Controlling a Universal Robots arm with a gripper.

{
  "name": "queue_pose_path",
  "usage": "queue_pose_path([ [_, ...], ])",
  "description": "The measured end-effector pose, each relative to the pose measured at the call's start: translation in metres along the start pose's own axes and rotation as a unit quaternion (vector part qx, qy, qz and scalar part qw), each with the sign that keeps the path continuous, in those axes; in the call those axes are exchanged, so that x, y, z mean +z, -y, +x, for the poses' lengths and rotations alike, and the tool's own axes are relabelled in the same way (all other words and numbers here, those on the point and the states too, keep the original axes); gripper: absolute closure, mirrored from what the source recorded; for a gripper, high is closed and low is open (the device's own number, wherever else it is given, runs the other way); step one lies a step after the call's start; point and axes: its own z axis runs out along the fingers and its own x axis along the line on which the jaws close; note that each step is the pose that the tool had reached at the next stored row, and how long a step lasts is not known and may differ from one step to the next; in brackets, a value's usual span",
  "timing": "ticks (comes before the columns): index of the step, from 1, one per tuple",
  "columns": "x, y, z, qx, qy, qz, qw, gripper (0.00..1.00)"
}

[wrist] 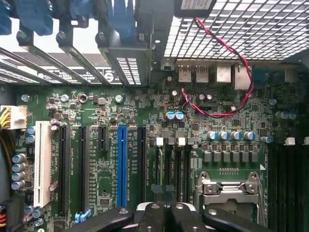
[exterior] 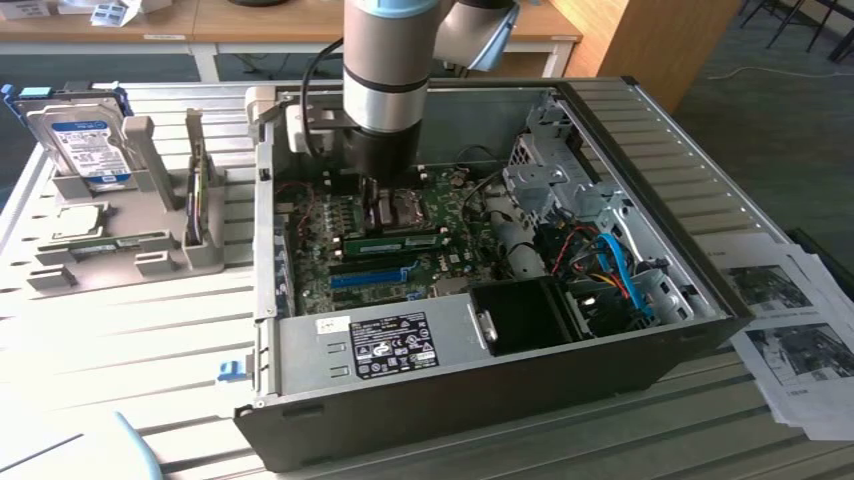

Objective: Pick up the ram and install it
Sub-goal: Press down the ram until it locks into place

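Hovering shut over the motherboard [wrist: 159, 145], the claw [wrist: 164, 212].

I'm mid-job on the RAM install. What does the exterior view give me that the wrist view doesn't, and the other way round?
Exterior view alone: the open computer case, a hard drive upright in the grey rack at that view's left, printed sheets at its right, and a ram stick lying seated on the board beside the arm.

Wrist view alone: close slot detail, namely a white slot, a red-black wire and the shut tool.

Both: the green motherboard and the CPU socket.
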Motion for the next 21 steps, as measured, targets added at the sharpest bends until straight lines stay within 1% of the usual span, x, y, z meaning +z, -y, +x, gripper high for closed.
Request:
queue_pose_path([
  [5, 0.0038, 0.0001, 0.0001, 0.000, 0.0000, 0.0000, 1.0000, 0.91],
  [21, 0.0076, 0.0002, 0.0002, 0.000, -0.0001, 0.0000, 1.0000, 0.91],
])
